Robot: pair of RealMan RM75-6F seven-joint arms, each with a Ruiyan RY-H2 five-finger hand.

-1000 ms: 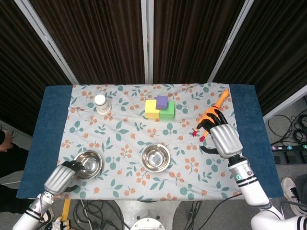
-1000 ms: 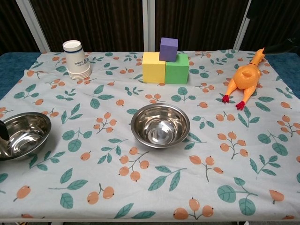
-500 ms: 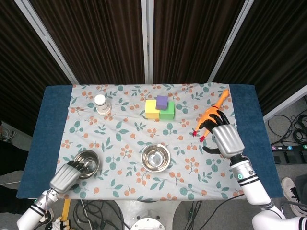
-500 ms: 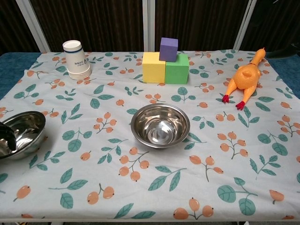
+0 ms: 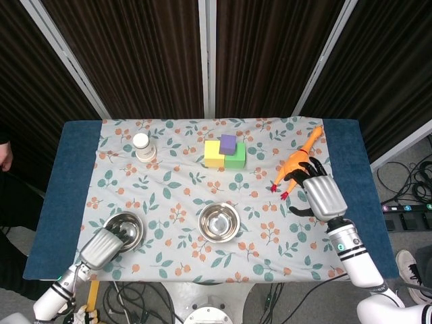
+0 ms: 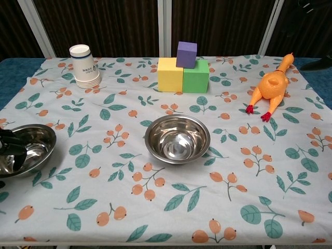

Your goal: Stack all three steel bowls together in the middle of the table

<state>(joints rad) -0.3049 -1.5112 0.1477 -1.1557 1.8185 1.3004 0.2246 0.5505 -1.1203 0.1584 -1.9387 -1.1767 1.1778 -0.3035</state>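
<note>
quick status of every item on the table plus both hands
left bowl: upright, left robot hand has fingers inside it over the rim
centre bowl: upright, empty, untouched
paper cups: stacked upside down
purple block: on top of yellow block and green block
rubber chicken: lying down
right robot hand: by the chicken, holding nothing

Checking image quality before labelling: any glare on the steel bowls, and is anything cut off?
Chest view: bright highlights inside the middle bowl; the left bowl is cut by the frame edge, with the dark left hand on it. Head view: even light, both bowls whole, sharp.
</note>
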